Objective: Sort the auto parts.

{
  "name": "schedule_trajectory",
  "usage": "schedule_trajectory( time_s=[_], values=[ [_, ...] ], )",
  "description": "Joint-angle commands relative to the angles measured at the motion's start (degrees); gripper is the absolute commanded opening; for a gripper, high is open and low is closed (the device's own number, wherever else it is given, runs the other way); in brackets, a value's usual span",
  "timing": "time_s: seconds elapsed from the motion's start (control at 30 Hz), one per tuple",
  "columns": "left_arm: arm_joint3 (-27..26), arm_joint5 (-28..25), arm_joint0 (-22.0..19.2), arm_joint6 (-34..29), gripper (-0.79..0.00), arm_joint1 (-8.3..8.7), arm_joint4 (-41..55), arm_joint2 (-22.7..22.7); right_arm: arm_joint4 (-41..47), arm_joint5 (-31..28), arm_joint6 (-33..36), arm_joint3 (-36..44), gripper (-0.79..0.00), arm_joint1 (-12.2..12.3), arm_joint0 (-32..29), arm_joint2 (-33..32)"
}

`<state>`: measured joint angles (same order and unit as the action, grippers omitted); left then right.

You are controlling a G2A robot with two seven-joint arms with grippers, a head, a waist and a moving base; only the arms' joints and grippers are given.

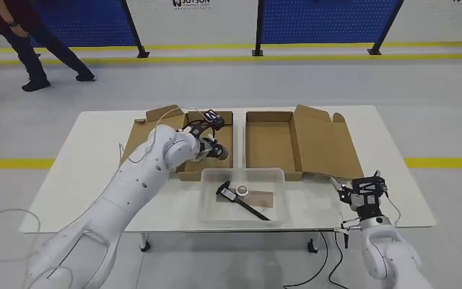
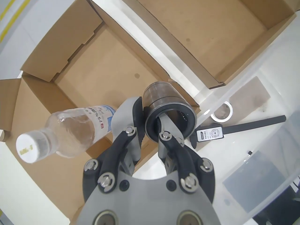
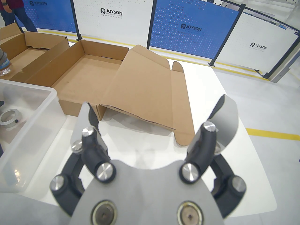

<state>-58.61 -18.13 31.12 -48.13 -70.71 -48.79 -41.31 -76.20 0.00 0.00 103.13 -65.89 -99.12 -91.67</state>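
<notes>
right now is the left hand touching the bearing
Touching. The left wrist view shows the left hand pinching the bearing by its wall, one finger inside the bore, one outside.

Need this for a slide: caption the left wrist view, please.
Left gripper grips a bearing by its rim above a box holding a bottle.

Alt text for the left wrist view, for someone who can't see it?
The left gripper grips a metal bearing by its rim, one finger inside the bore, over a cardboard box that holds a clear bottle with a white cap. Beside it are a second cardboard box and a clear bin with a metal ring and a black caliper.
</notes>
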Motion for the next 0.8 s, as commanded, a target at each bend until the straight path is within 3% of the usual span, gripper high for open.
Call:
schedule_trajectory(
  time_s=[0.0,0.4,0.77],
  values=[
    [2.46,-0.28,-1.07,0.17,-0.785,-0.85,0.18,1.18,0.00,0.00,0.00,0.00,0.000,0.00,0.00,0.00],
    [16.45,-2.60,-6.63,2.25,-0.785,-6.30,0.85,6.89,0.00,0.00,0.00,0.00,0.000,0.00,0.00,0.00],
    [25.73,-4.96,-10.01,2.57,-0.785,-10.62,1.20,9.80,0.00,0.00,0.00,0.00,0.000,0.00,0.00,0.00]
  ],
)
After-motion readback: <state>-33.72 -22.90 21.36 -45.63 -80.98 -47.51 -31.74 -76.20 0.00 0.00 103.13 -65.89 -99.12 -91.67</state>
